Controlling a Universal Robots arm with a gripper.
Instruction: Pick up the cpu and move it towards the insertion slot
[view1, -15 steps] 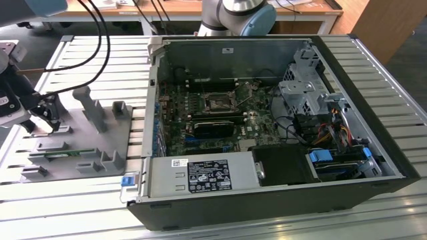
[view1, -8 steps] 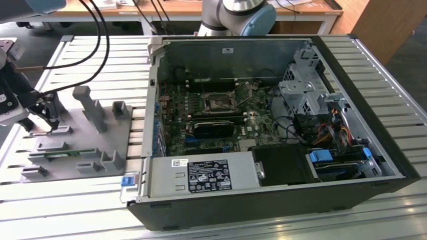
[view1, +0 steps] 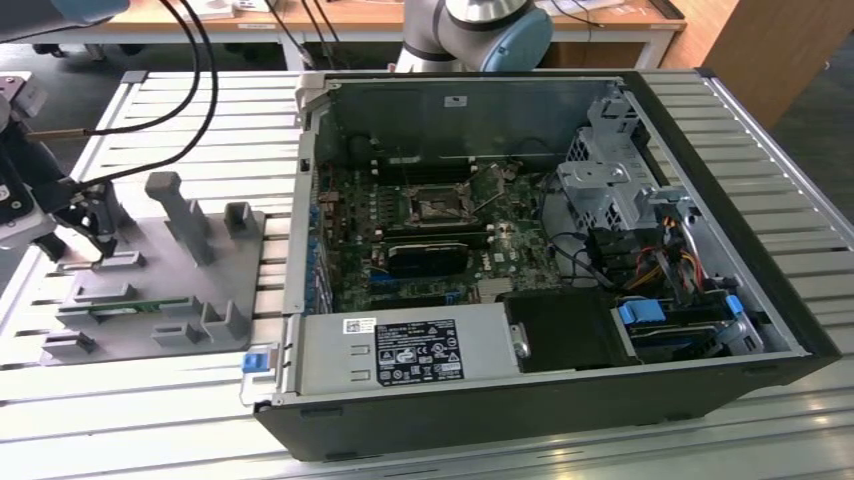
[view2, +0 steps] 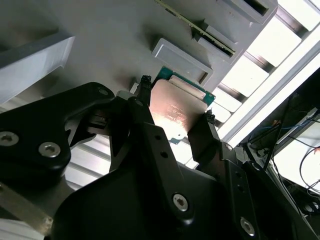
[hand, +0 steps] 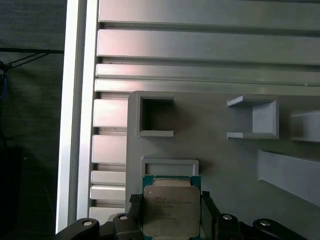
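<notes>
The cpu (hand: 171, 212) is a small square chip with a silvery top plate and a green rim. It sits between the two black fingers of my gripper (hand: 171, 202), which press against its two opposite edges. In the second wrist view the cpu (view2: 175, 107) is held just over the grey tray (view2: 100, 45), next to a small raised frame. The exterior view has my gripper (view1: 98, 240) low over the tray's (view1: 160, 300) left end. The insertion slot (view1: 434, 207) is a shiny square socket on the motherboard inside the open computer case, far off towards the exterior view's right.
The grey tray carries upright posts (view1: 180, 215) and rectangular recesses (hand: 156, 116). It lies on a slatted metal table (hand: 200, 45). The black computer case (view1: 561, 390) has tall walls around the motherboard, with a drive cage (view1: 607, 180) and cables (view1: 661, 265) on its right side.
</notes>
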